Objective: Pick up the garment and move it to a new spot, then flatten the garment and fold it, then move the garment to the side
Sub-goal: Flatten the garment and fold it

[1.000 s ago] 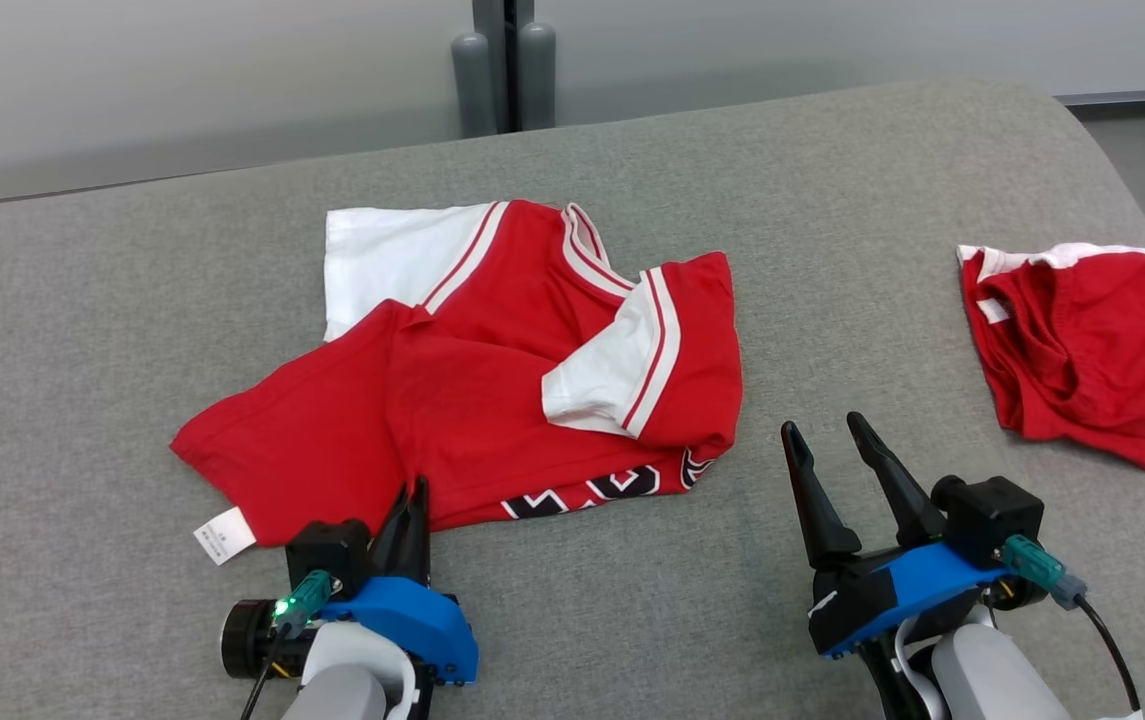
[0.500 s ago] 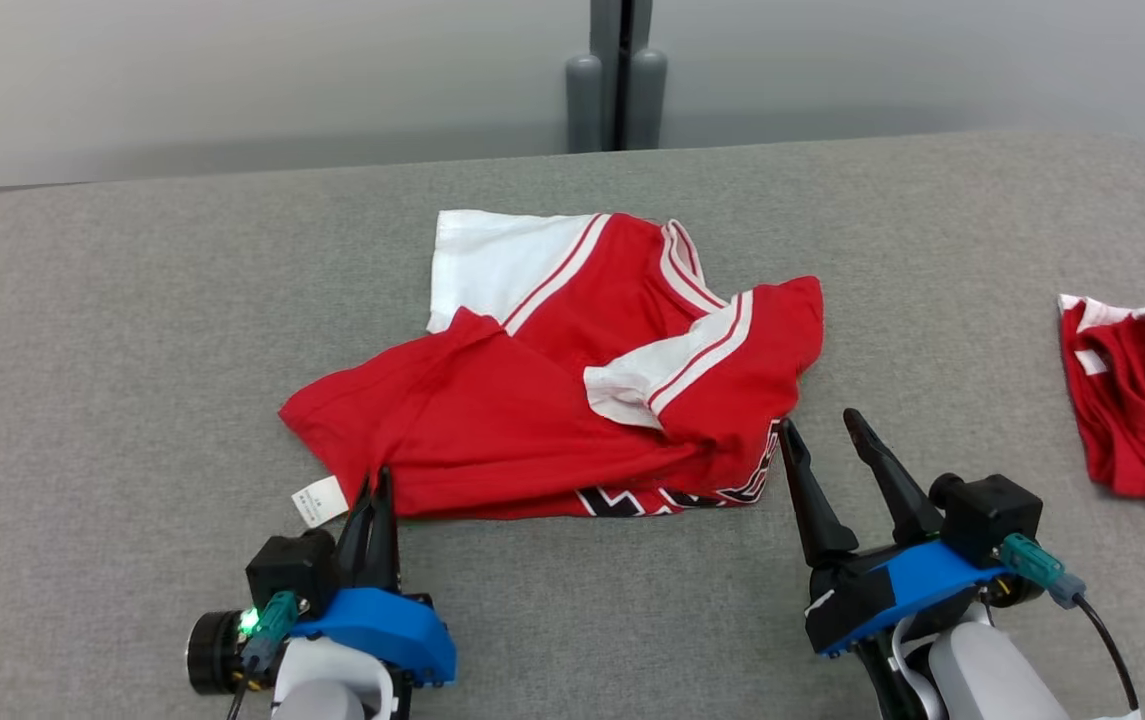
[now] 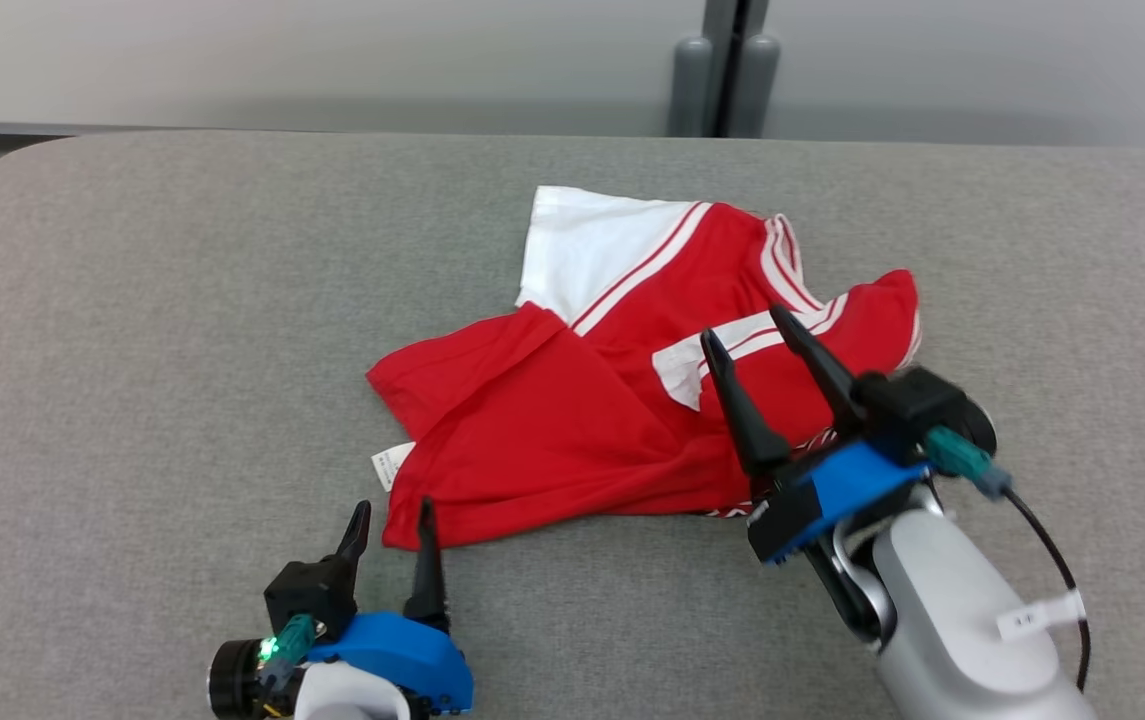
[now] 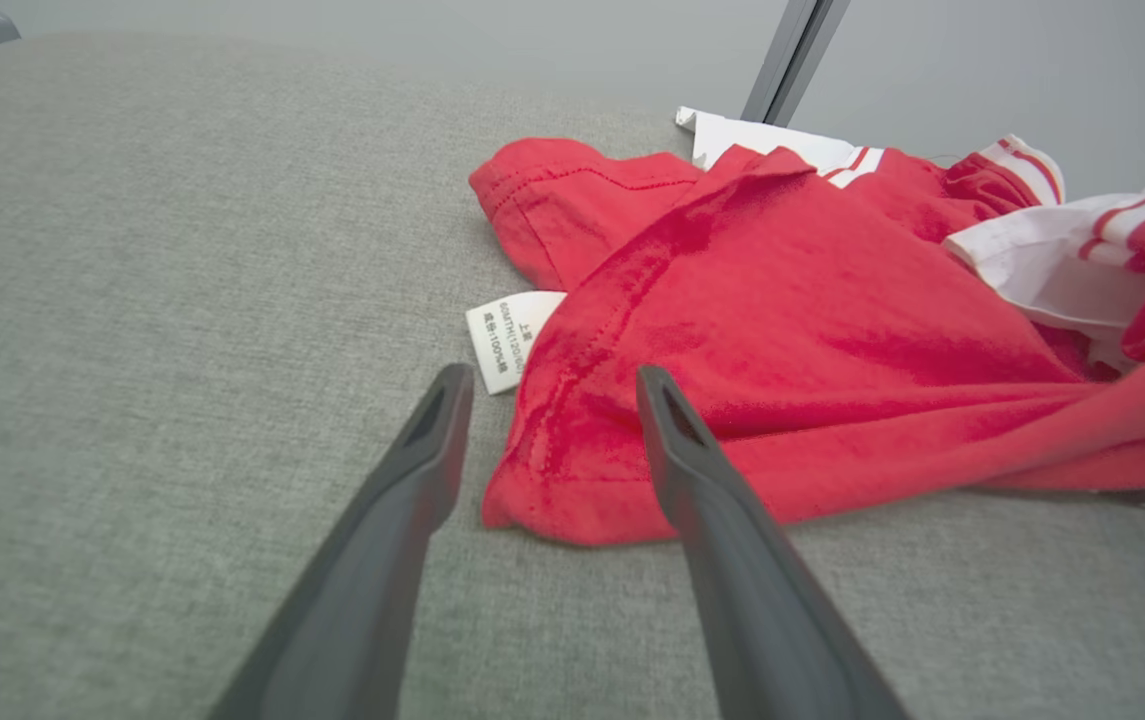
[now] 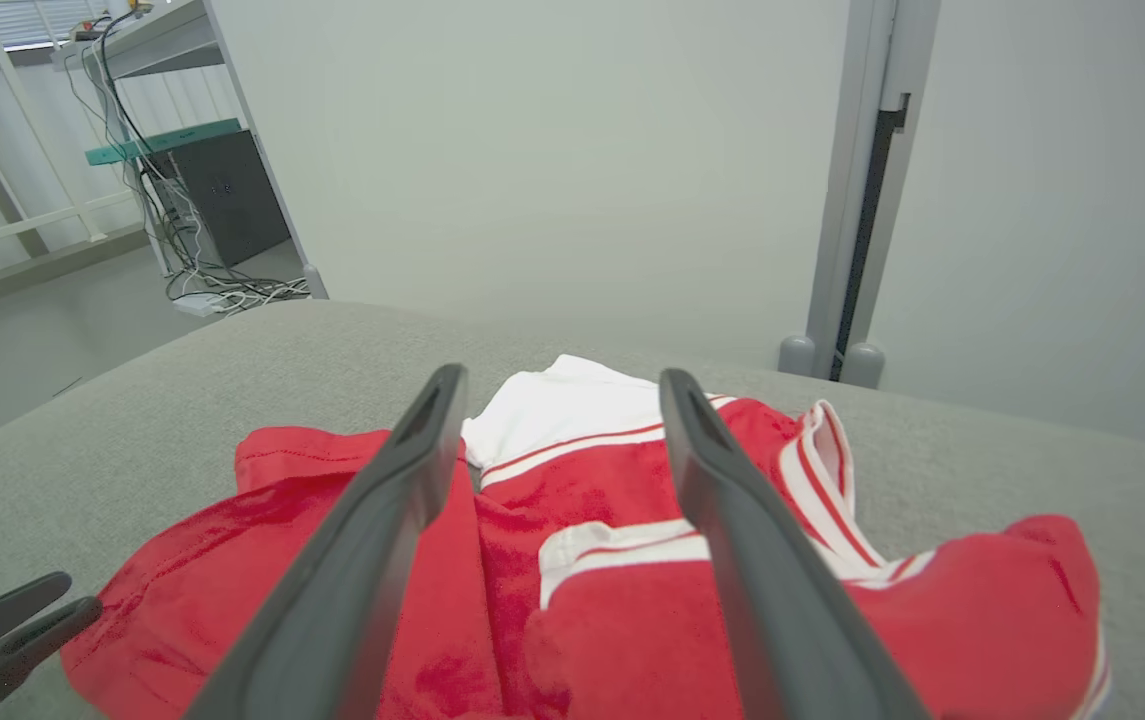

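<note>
The garment point(image 3: 572, 440) lies rumpled on the table point(image 3: 152, 350). The left gripper point(image 3: 393, 505), jaws apart and empty, is at its 7 o'clock corner; the right gripper point(image 3: 742, 324), likewise, hovers over its 4 o'clock side. Each should pinch one layer, then pull outward.

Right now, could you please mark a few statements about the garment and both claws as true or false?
1. The left claw is shut on the garment. False: it stands open at the near hem corner, gripping nothing.
2. A white label sticks out at the garment's left edge. True.
3. The right claw is open above the garment. True.
4. The garment lies flat and folded. False: it is crumpled on the grey table, with one sleeve flopped over.
</note>
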`<state>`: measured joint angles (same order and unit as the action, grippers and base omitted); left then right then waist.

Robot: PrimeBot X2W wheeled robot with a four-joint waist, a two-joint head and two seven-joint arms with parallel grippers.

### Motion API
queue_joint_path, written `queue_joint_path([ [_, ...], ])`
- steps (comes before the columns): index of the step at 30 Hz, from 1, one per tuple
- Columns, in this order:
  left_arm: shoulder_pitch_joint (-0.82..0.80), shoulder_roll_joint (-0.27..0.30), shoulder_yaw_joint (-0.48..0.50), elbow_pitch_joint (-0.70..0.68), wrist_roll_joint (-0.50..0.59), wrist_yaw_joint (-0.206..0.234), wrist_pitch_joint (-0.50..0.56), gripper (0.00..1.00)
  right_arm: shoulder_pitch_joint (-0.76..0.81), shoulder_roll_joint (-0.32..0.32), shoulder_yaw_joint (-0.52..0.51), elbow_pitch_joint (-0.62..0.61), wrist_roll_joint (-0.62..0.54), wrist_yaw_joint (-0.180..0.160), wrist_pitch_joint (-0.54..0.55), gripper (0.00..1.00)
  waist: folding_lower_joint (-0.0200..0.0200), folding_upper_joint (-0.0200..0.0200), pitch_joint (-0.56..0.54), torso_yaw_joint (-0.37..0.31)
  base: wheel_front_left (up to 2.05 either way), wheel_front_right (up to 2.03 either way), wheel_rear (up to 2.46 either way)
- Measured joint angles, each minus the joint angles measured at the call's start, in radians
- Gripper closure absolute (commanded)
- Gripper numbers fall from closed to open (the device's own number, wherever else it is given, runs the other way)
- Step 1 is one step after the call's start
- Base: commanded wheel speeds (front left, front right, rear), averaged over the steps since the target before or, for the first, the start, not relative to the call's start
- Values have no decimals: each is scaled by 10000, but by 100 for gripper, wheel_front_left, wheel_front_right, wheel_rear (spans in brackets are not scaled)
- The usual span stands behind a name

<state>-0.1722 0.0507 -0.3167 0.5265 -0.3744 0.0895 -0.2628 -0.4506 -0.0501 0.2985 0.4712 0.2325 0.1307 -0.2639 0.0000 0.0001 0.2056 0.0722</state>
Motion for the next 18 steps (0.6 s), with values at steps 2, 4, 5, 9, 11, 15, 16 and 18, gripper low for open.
queue_joint_path([
  [2, -67, -2, -238, -84, -140, 82, 0, 0, -639, -29, 178, 504, -226, 0, 0, 0, 0, 0, 44, 162, 0, 0, 0],
  [4, -127, 0, -454, -150, -238, 161, 0, 0, -1223, -138, 420, 1218, -512, 0, 0, 0, 0, 0, 92, 312, 0, 0, 0],
  [5, -143, 0, -522, -163, -255, 171, 0, 0, -1495, -215, 529, 1615, -633, 0, 2, 0, 1, -1, 116, 380, 0, 0, 0],
  [9, -149, 0, -581, -186, -305, 251, 0, 0, -2434, -537, 957, 3244, -1149, 0, 408, 0, 1, -1, 221, 604, 0, 0, 0],
  [11, -149, 0, -579, -211, -305, 280, 0, 0, -2711, -635, 1181, 3956, -1352, 0, 709, 0, 0, -1, 282, 688, 0, 0, 0],
  [15, -150, 0, -566, -236, -309, 290, 0, 0, -3010, -708, 1653, 5095, -1549, 0, 1070, 0, 1, 0, 410, 806, 0, 0, 0],
  [16, -150, 0, -571, -249, -316, 307, 0, 0, -3103, -721, 1806, 5292, -1624, 0, 1154, 0, 1, -1, 441, 824, 0, 0, 0],
  [18, -159, 0, -579, -286, -337, 336, 0, 0, -3246, -721, 1935, 5718, -1643, 0, 1271, 0, 1, -1, 488, 853, 0, 0, 0],
])
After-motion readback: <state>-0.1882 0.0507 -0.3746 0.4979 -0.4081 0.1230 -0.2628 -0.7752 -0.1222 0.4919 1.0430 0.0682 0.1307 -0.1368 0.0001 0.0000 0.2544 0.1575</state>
